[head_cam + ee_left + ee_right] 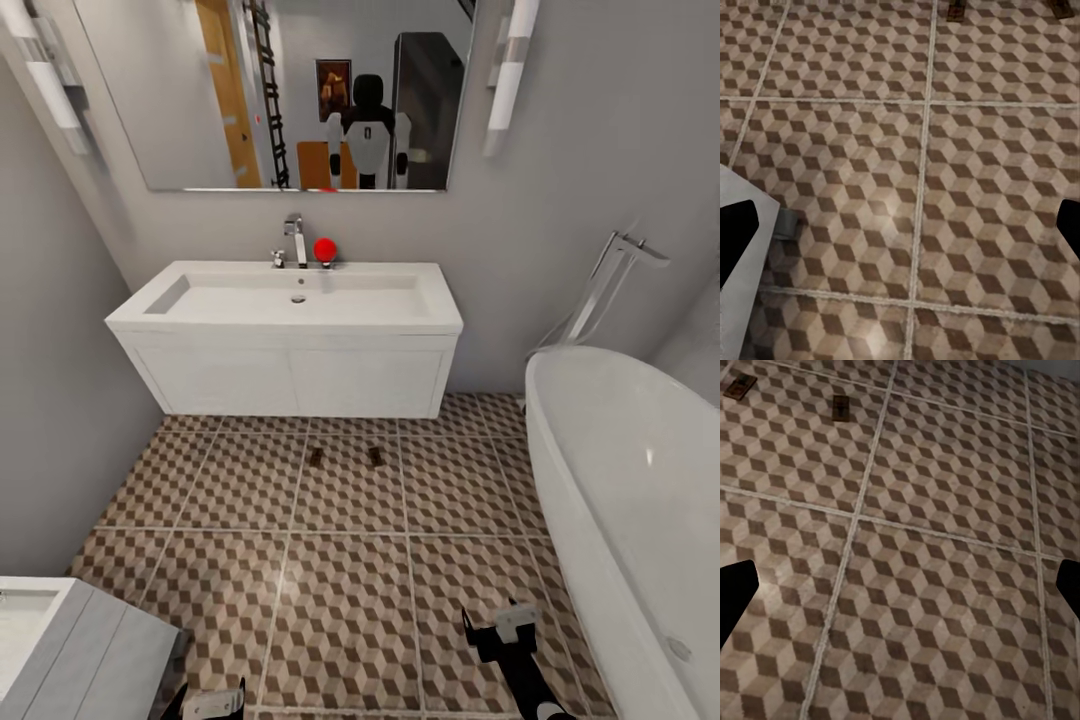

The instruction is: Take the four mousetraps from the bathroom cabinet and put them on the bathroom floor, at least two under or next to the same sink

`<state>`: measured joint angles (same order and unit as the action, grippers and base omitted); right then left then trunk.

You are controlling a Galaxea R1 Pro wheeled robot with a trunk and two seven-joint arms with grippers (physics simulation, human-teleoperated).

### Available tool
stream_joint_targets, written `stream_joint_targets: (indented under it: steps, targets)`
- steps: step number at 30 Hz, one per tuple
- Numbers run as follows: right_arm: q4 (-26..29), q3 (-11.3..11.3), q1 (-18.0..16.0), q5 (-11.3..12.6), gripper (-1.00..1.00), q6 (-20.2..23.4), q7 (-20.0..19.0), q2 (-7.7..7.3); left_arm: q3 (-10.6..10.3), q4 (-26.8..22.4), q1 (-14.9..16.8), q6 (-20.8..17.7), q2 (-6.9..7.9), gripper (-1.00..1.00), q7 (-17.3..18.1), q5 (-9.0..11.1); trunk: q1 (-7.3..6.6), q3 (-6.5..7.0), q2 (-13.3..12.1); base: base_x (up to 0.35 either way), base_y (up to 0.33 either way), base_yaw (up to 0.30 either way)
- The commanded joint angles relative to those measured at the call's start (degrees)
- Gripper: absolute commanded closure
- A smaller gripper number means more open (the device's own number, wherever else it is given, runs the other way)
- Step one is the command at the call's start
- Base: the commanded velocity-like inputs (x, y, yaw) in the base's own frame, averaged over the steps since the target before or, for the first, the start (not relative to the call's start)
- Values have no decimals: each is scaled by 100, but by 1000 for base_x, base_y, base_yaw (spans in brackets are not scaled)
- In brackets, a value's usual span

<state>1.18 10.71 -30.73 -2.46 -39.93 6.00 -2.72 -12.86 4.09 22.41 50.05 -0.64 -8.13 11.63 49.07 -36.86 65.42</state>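
Two mousetraps point(316, 457) point(374, 456), small brown boards, lie side by side on the bathroom floor point(340, 590) just in front of the bathroom sink point(290, 300) and its white vanity. The right wrist view shows the same pair point(740, 388) point(840, 407) far ahead, and the left wrist view catches them at the picture's edge point(956, 10) point(1062, 7). My left gripper point(215, 702) point(900, 232) and right gripper point(500, 628) point(900, 592) hang low over the tiles, both open and empty. The cabinet is in view under the sink.
A white oval bathtub point(630, 480) with a chrome floor faucet point(605, 285) lines the right side. A pale grey-white unit point(70, 645) juts in near my left arm. A red ball point(324, 249) sits by the faucet; a mirror point(290, 90) hangs above.
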Motion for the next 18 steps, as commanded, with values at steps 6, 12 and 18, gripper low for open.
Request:
stream_joint_targets:
  steps: [6,12,18]
  targets:
    - [-4,46,-3,-27,-100,-6,60,1,-50,22,9,23,-6,-100,-28,24,-132,160,-239,0,0,0]
    - [-4,46,-3,-27,-100,-6,60,7,-50,22,9,17,-6,-100,-27,24,-264,323,-480,0,0,0]
    - [-4,46,-3,-27,-100,-6,60,8,-50,22,10,14,-12,-100,-27,24,-396,486,-720,0,0,0]
